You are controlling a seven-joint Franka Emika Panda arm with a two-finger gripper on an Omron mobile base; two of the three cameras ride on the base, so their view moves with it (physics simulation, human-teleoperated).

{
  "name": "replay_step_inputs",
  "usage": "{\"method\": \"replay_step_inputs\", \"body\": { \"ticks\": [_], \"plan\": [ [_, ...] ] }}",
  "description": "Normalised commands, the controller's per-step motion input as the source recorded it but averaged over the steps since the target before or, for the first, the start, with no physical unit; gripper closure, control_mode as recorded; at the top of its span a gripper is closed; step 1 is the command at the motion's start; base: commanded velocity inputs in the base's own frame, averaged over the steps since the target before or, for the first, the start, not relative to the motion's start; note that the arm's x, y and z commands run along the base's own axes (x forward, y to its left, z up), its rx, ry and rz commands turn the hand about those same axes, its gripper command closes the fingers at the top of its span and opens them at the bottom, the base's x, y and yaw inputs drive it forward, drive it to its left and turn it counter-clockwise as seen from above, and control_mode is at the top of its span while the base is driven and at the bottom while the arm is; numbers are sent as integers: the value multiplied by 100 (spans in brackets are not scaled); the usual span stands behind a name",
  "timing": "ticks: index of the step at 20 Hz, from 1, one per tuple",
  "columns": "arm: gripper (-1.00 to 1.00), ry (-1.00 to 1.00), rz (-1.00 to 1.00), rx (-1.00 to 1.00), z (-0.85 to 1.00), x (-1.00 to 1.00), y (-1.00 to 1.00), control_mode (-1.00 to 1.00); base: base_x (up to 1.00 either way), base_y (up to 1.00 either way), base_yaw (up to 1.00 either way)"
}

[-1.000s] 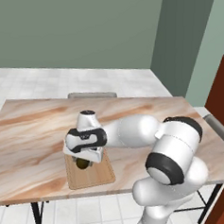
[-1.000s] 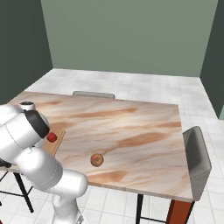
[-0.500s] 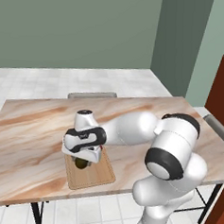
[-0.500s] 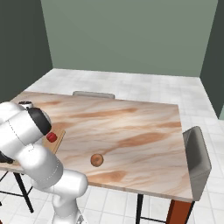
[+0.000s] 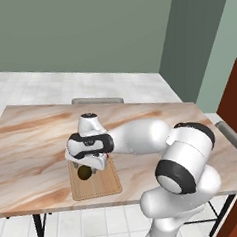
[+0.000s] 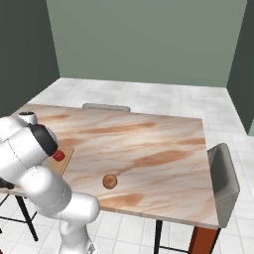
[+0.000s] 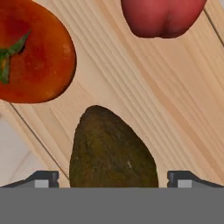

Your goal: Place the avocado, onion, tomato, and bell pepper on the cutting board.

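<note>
gripper (image 5: 85,167): low over the board, mostly hidden under the white hand in the left view. In the hand view its two tips sit far apart at the bottom edge, one on each side of the avocado, so jaws wide; contact with the avocado can't be told, the grey band cuts it off.
avocado (image 7: 113,151): on the board, between the tips in the hand view, lower part cut off. In the left view a dark lump (image 5: 84,173) just under the hand, on the board's near half.
board (image 5: 106,182): on the table near its front edge. Far end covered by the hand in the left view. In the right view only a corner (image 6: 66,158) pokes out from behind the arm.
tomato (image 7: 33,57): orange-red with a green stem, on the board near its edge, cut off by the frame's left and top edges. The hand covers it in the left view.
pepper (image 7: 162,16): red lobed bottom at the top of the hand view, upper part cut off, on the board, apart from the avocado and tomato.
red item (image 6: 59,156): small red thing at the board corner in the right view, half behind the arm; tomato or pepper, can't tell.
onion (image 6: 109,181): tan ball alone on the table, well apart from the board, seen in the right view.
table (image 6: 149,149): marbled wood top. Chairs at the far side (image 5: 97,101) and the right end (image 6: 222,176).
</note>
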Motion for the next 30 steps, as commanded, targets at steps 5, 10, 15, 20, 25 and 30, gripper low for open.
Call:
{"method": "replay_step_inputs", "body": {
  "ticks": [5,10,15,20,25,30],
  "plan": [
    [-100,-5,0,0,26,-15,0,-100,0,0,0],
    [-100,-4,0,0,41,-15,-8,-100,0,0,0],
    [-100,-1,0,0,47,-13,-34,-100,0,0,0],
    [-100,-1,0,0,40,-4,-48,-100,0,0,0],
    [-100,-1,0,0,34,-1,-47,-100,0,0,0],
    [-100,1,3,0,32,-7,-42,-100,0,0,0]
  ]
}}
